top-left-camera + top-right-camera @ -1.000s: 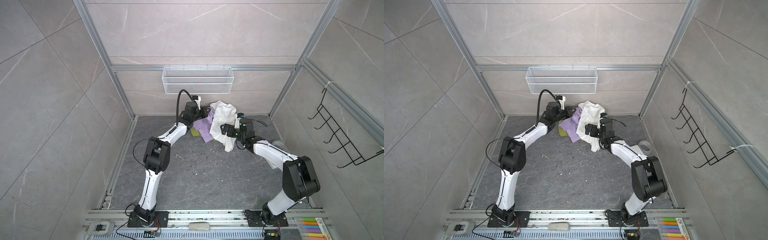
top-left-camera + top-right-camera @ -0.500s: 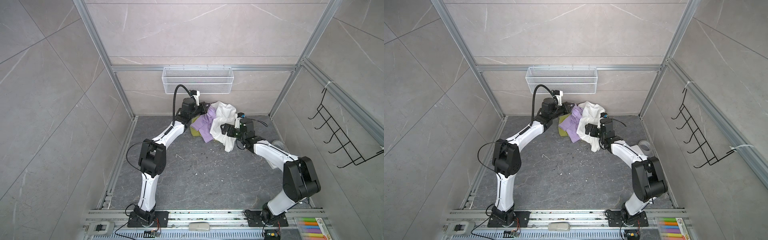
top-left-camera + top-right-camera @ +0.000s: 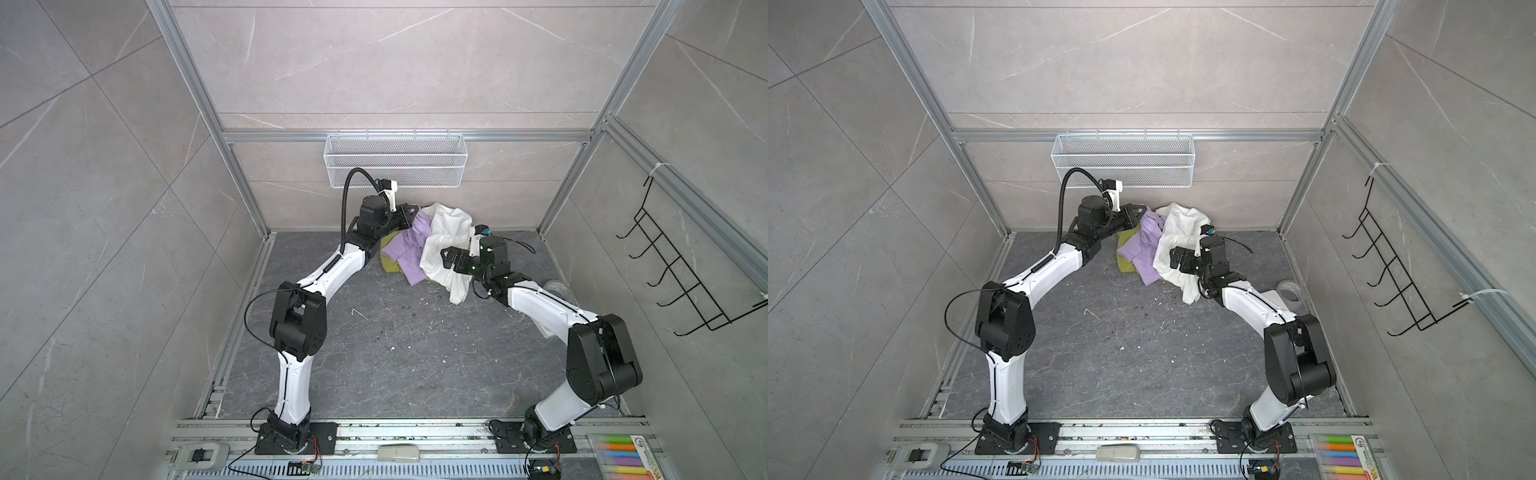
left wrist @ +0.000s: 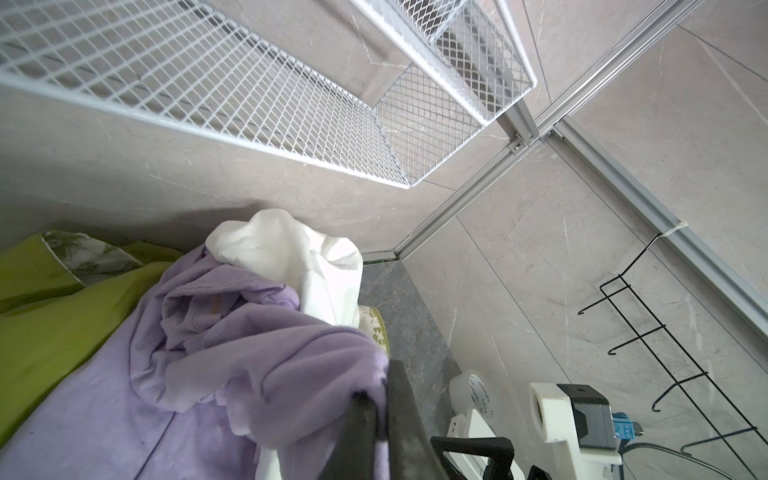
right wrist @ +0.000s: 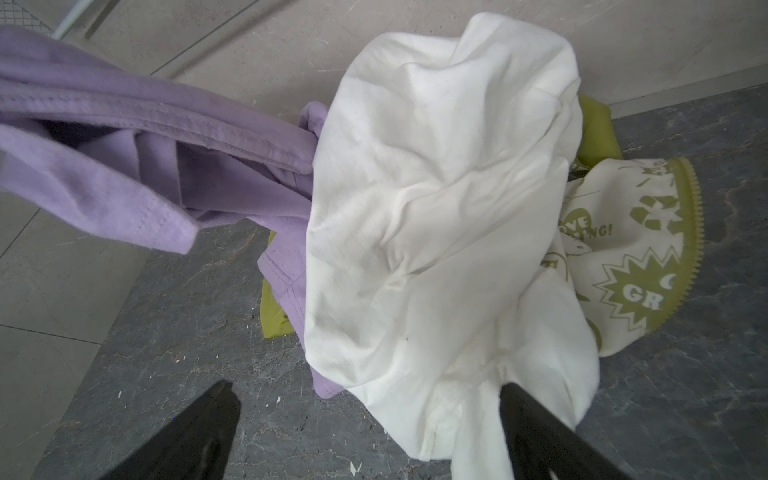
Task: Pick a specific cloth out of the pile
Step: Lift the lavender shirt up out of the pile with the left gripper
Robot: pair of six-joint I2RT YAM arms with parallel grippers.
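Note:
The pile lies at the back wall. The lilac cloth (image 3: pixel 409 253) (image 3: pixel 1144 249) sits in it between the white cloth (image 3: pixel 446 237) (image 5: pixel 436 208) and an olive-green cloth (image 3: pixel 388 264) (image 4: pixel 50 311). My left gripper (image 3: pixel 411 214) (image 4: pixel 380 374) is shut on a fold of the lilac cloth (image 4: pixel 249 353) and holds its upper end raised above the pile. My right gripper (image 3: pixel 451 259) (image 5: pixel 365 395) stands open over the low end of the white cloth, with one finger against the fabric. A cream cloth with green print (image 5: pixel 631 249) pokes out from under the white one.
A white wire basket (image 3: pixel 395 166) hangs on the back wall just above my left gripper. A tape roll (image 3: pixel 1289 291) lies on the floor near the right wall. A black hook rack (image 3: pixel 673 266) is fixed to the right wall. Markers (image 3: pixel 615 453) lie at the front right.
My left arm has drawn a little to the left and up with the lilac cloth in its grip, stretching that cloth out of the pile. The right arm has stayed still.

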